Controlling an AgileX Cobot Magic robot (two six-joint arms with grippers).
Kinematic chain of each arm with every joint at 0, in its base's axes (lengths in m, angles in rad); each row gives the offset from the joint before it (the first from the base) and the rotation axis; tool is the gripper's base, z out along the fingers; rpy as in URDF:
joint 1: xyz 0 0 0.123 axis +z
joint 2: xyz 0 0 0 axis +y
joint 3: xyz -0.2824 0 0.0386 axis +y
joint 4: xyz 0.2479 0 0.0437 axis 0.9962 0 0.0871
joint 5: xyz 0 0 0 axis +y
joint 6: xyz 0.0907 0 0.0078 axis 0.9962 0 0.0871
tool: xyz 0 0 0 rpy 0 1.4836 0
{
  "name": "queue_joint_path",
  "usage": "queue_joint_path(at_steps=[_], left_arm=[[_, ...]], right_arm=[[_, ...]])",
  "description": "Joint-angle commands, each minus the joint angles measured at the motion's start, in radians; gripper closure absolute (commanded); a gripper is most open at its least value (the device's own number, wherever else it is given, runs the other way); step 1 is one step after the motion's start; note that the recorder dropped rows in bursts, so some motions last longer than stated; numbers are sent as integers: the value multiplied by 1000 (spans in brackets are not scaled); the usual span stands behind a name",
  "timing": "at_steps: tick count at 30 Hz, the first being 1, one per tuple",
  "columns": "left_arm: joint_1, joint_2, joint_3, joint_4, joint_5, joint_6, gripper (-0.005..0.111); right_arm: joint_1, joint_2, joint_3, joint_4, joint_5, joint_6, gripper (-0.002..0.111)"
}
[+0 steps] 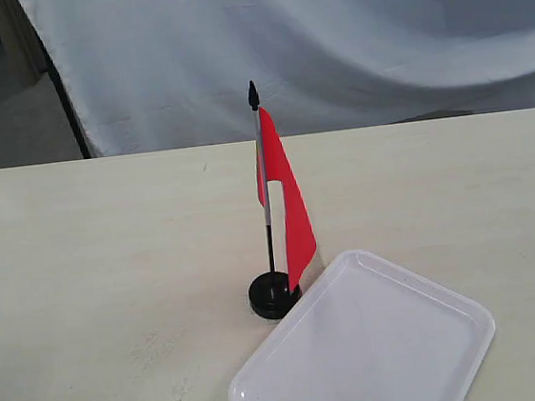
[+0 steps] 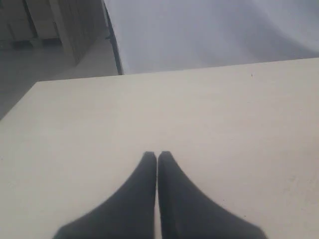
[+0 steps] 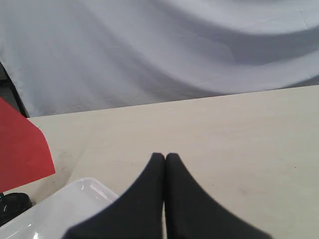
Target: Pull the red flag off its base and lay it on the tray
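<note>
The red flag [image 1: 285,203] stands upright in its round black base [image 1: 274,295] near the middle of the table, its pole white above and black below, with a black pointed tip. The white tray [image 1: 364,344] lies just right of the base, touching or nearly touching it. Neither arm shows in the exterior view. My left gripper [image 2: 157,155] is shut over bare table, nothing between its fingers. My right gripper [image 3: 165,156] is also shut and holds nothing; beside it I see the tray's corner [image 3: 75,199], the flag's red cloth [image 3: 22,152] and a bit of the base [image 3: 12,205].
A pale cloth backdrop [image 1: 327,41] hangs behind the table's far edge. A dark upright post [image 1: 65,97] stands at the back left. The beige tabletop [image 1: 113,274] stretches wide on both sides of the flag.
</note>
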Motion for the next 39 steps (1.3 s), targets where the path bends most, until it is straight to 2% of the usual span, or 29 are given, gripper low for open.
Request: queue_joint_path(at_steps=[1,16,21,26,30,34,39], left_arm=[[2,-1,2,5,-6,-7,105],[2,-1,2,5,-6,-7,105],[2,-1,2,5,-6,-7,105],[2,-1,2,5,-6,-7,105],[2,-1,2,5,-6,-7,105],[2,-1,2,5,-6,-7,105],[2,-1,2,5,-6,-7,105]], right_arm=[[0,-6,1,-7,1,-6,109],[0,-6,1,-7,-29,-3,109],[0,-6,1,-7,-178,-3,109],[0,-6,1,-7,-441,-3,109],[0,-6,1,-7,-581,9,109],[0,-6,1,-7,-643,175,109],[0,-6,1,-7,-614,568,109]])
